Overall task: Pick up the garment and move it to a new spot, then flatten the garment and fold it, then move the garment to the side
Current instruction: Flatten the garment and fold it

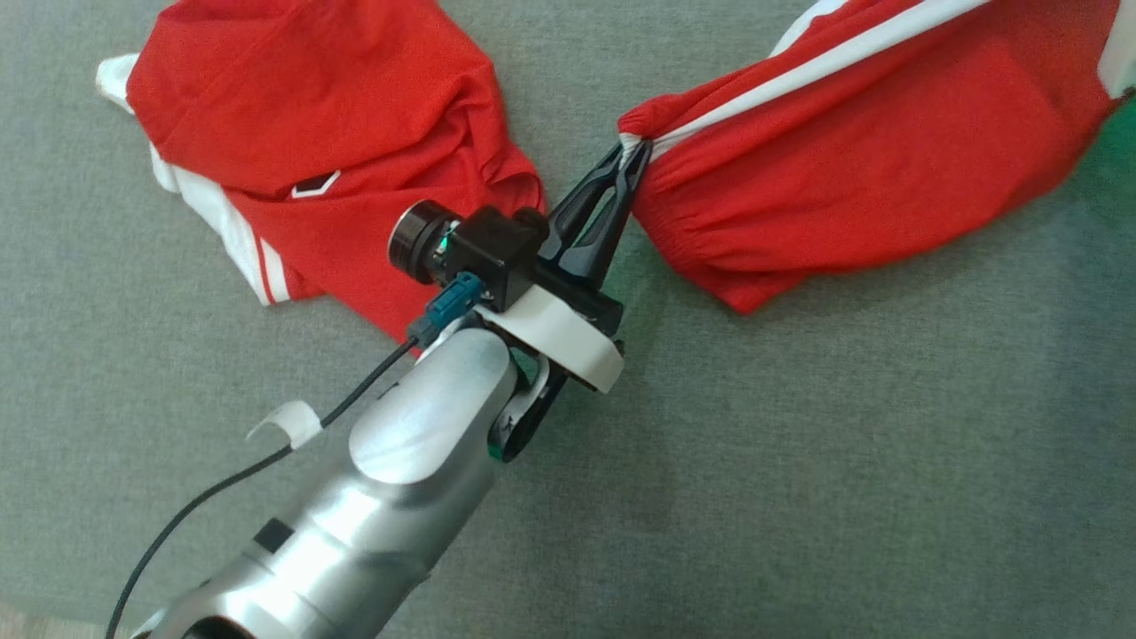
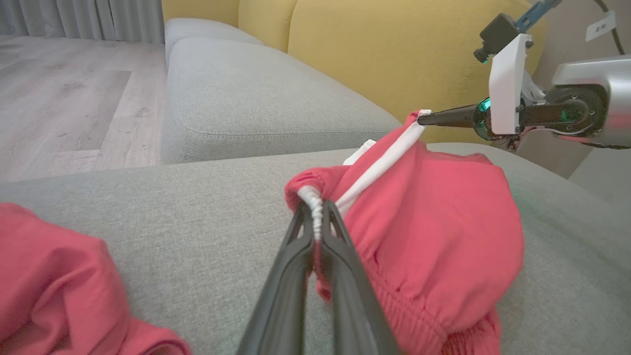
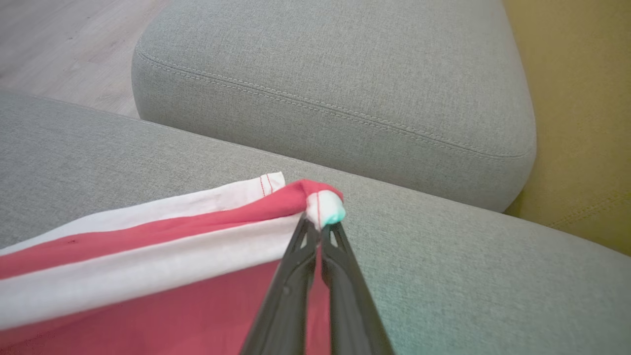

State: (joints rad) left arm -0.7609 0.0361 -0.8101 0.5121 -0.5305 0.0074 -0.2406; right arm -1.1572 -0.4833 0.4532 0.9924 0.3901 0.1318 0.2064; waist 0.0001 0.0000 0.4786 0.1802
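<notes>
Red fabric garment with white stripes [image 1: 852, 169] is stretched over the grey fabric sofa cushion [image 1: 799, 461]. In the head view its long axis runs from picture centre to upper right. Left claw [image 1: 635, 158] is clamped on the gathered elastic end. The left wrist view adds the right claw [image 2: 423, 118], clamped on the far striped corner, and the yellow sofa backrest [image 2: 374, 54]. A second crumpled red garment [image 1: 311, 115] lies on the cushion at upper left.
</notes>
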